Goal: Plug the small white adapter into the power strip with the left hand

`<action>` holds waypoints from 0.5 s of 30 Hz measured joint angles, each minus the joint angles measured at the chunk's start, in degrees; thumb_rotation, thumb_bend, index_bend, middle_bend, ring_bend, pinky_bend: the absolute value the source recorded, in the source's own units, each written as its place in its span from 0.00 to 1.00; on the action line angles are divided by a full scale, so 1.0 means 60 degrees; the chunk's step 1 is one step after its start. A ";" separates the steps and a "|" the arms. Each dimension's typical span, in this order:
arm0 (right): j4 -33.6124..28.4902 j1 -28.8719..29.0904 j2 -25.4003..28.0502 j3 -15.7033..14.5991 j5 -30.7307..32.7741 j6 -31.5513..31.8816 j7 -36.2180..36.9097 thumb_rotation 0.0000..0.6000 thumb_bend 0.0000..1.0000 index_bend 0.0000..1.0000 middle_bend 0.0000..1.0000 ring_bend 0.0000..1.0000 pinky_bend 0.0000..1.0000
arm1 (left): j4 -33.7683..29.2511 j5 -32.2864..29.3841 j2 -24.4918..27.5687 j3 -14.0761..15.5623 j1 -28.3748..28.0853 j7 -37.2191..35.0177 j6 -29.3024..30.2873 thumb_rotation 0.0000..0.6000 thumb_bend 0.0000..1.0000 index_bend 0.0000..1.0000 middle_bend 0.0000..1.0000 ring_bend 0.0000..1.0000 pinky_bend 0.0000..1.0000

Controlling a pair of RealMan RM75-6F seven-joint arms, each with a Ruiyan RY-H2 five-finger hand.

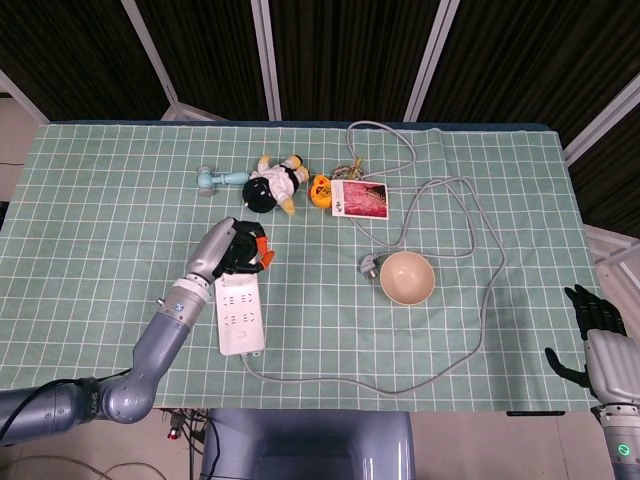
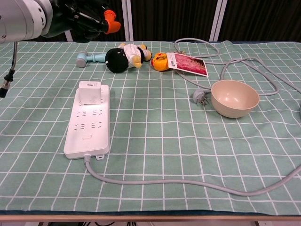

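- The tabletop [image 1: 120,200] wears a green checked cloth from edge to edge.
- A long grey cable [image 1: 487,290] loops over the right half and runs along the front edge to the power strip.
- The power strip [image 2: 87,127] lies lengthwise near the front-left part of the tabletop.
- The left hand [image 1: 238,250] is raised above the far end of the strip, fingers curled in with nothing in them, clear of the adapter.
- The right hand [image 1: 590,335] sits off the right edge near the front corner, fingers spread and holding nothing.
- A beige bowl [image 2: 234,98] stands right of centre, a grey plug [image 2: 199,96] just beside it.
- A plush toy [image 2: 123,57], a small orange toy [image 2: 160,61] and a printed card [image 2: 189,64] lie in a row toward the back edge.
- The small white adapter [image 2: 91,92] stands upright, seated in the far end of the strip.
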 measured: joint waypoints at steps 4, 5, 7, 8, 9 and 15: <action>-0.0010 -0.0004 0.0004 -0.0001 0.0019 -0.0007 -0.0008 1.00 0.39 0.00 0.00 0.00 0.00 | -0.0160 -0.0545 0.0280 -0.0082 0.0034 -0.0446 -0.1095 1.00 0.36 0.85 1.00 1.00 1.00; -0.0011 -0.0005 0.0005 -0.0002 0.0022 -0.0010 -0.0009 1.00 0.39 0.00 0.00 0.00 0.00 | -0.0163 -0.0629 0.0354 -0.0083 0.0035 -0.0548 -0.1398 1.00 0.35 0.85 1.00 1.00 1.00; -0.0017 -0.0004 0.0006 -0.0001 0.0035 -0.0017 -0.0015 1.00 0.39 0.00 0.00 0.00 0.00 | -0.0144 -0.0799 0.0527 -0.0081 0.0036 -0.0820 -0.2124 1.00 0.35 0.86 1.00 1.00 1.00; -0.0018 -0.0004 0.0006 0.0000 0.0038 -0.0019 -0.0018 1.00 0.39 0.00 0.00 0.00 0.00 | -0.0123 -0.0858 0.0600 -0.0083 0.0036 -0.0950 -0.2443 1.00 0.35 0.86 1.00 1.00 1.00; -0.0022 -0.0003 0.0005 0.0002 0.0047 -0.0022 -0.0022 1.00 0.39 0.00 0.00 0.00 0.00 | -0.0076 -0.0920 0.0697 -0.0095 0.0041 -0.1139 -0.2882 1.00 0.35 0.87 1.00 1.00 1.00; -0.0039 0.0002 0.0006 0.0006 0.0076 -0.0045 -0.0045 1.00 0.39 0.00 0.00 0.00 0.00 | 0.0646 -0.0807 0.1056 -0.0291 0.0172 -0.2329 -0.5066 1.00 0.35 0.87 1.00 1.00 1.00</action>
